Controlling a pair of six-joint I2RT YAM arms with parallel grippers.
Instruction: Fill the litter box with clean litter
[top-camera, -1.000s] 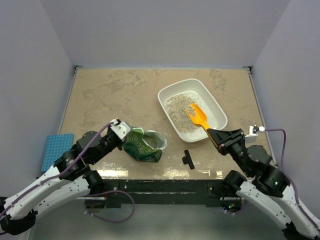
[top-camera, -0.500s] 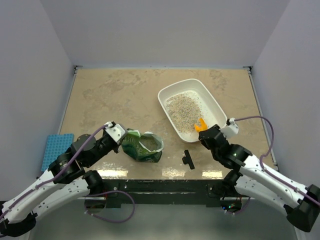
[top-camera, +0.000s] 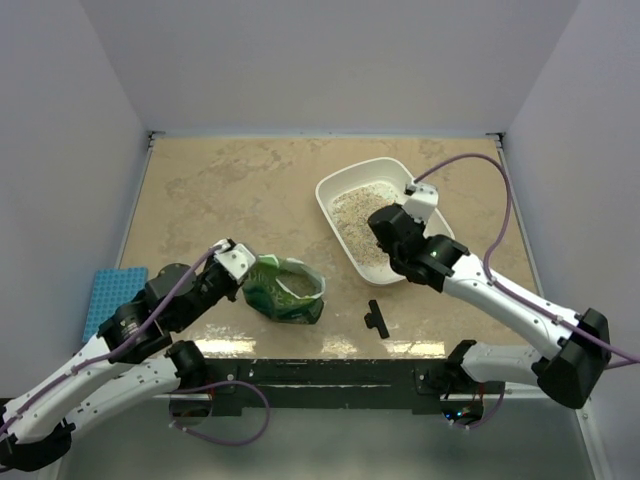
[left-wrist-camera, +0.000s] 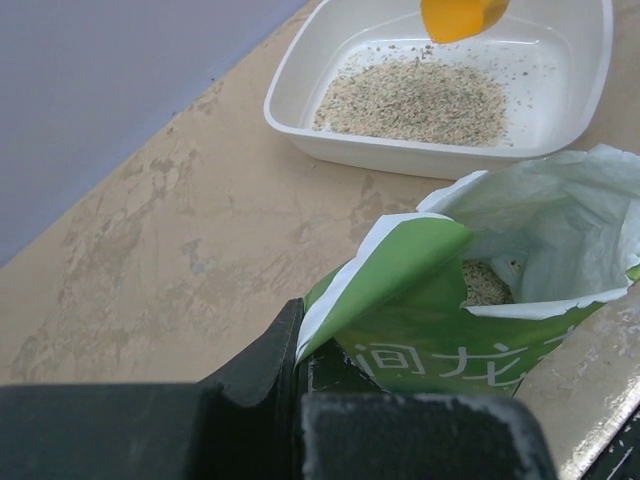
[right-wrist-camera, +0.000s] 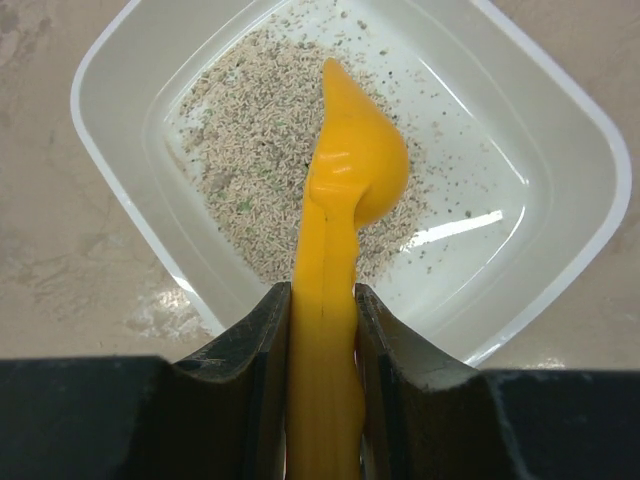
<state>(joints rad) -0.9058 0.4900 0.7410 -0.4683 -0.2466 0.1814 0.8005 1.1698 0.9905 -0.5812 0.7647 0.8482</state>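
The white litter box (top-camera: 372, 163) stands at the back right of the table with a heap of pale clean litter (top-camera: 350, 215) in it. My right gripper (top-camera: 388, 228) hovers over the box's near half, shut on the handle of an orange scoop (right-wrist-camera: 355, 170). The scoop's bowl hangs above the litter (right-wrist-camera: 250, 170) with its back turned to the wrist camera; the arm hides it from above. My left gripper (top-camera: 245, 268) is shut on the rim of the open crinkled green bag (top-camera: 285, 290), which has litter inside (left-wrist-camera: 485, 285).
A small black clip (top-camera: 377, 318) lies near the front edge between bag and box. A blue studded mat (top-camera: 112, 297) sits on the table's left edge. Grey walls close in the left, back and right.
My right arm swung from the table's right front in over the litter box, carrying the scoop down over the litter. The left gripper and the bag have barely moved.
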